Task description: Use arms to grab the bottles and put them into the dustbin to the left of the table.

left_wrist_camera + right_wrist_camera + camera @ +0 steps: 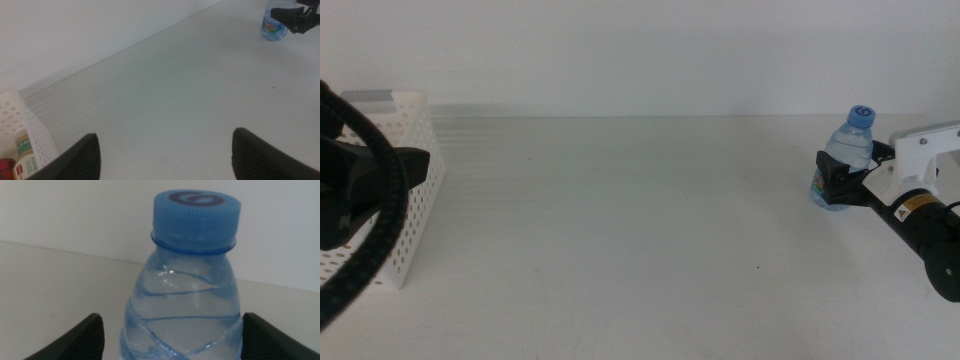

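At the left edge of the plain white tabletop (620,220) stands the white rectangular plastic basket with perforated sides (415,190). The left gripper (380,172), black with a thick black cable (375,235) looping past it, hangs at the basket's rim, its tip pointing toward the middle of the table. Its wrist view shows the two dark jaws spread wide apart with nothing between them, only bare tabletop beyond. In that same view a pale-yellow tea bottle with a green label (26,156) and a red soda can (5,168) lie inside the basket, pressed against its perforated wall.

The middle of the table carries nothing else. Near the far right corner stands the small clear water bottle with a blue cap (847,155), upright on the surface. The right gripper (848,172) reaches in low from the right edge, its arm sloping down toward the bottle. Its dark jaws flank the bottle's body on either side; the right wrist view shows them open, with slight gaps left to the plastic.
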Controlling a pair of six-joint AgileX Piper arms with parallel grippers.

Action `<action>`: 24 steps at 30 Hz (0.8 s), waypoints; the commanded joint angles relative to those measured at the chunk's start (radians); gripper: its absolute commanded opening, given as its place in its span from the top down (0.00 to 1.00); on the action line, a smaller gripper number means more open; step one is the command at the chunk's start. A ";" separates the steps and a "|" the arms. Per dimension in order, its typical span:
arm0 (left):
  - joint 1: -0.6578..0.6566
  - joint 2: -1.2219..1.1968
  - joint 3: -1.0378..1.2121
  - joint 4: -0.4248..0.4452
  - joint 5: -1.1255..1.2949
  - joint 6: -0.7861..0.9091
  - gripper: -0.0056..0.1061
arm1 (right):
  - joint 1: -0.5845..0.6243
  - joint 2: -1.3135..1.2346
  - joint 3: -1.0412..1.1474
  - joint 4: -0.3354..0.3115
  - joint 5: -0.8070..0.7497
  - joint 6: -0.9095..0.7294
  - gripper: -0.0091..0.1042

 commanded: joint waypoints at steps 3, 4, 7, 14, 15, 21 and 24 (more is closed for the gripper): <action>-0.004 -0.003 -0.024 -0.029 -0.063 -0.005 0.21 | -0.006 0.000 -0.040 -0.004 -0.081 -0.043 0.08; -0.004 -0.003 -0.024 -0.029 -0.063 -0.005 0.21 | -0.006 0.008 -0.043 -0.004 -0.081 -0.043 0.08; -0.004 -0.003 -0.024 -0.029 -0.063 -0.005 0.21 | -0.006 0.019 -0.053 -0.004 -0.093 -0.043 0.08; -0.004 -0.003 -0.024 -0.029 -0.063 -0.005 0.21 | -0.006 0.020 -0.093 0.012 -0.105 -0.020 0.45; -0.004 -0.003 -0.024 -0.029 -0.063 -0.005 0.21 | -0.006 0.020 -0.092 0.012 -0.102 -0.004 0.53; -0.004 -0.003 -0.024 -0.029 -0.063 -0.005 0.21 | -0.002 -0.071 -0.047 -0.243 -0.079 0.201 0.92; -0.004 -0.003 -0.024 -0.029 -0.063 -0.005 0.21 | 0.031 -0.171 -0.046 -0.334 -0.010 0.257 0.92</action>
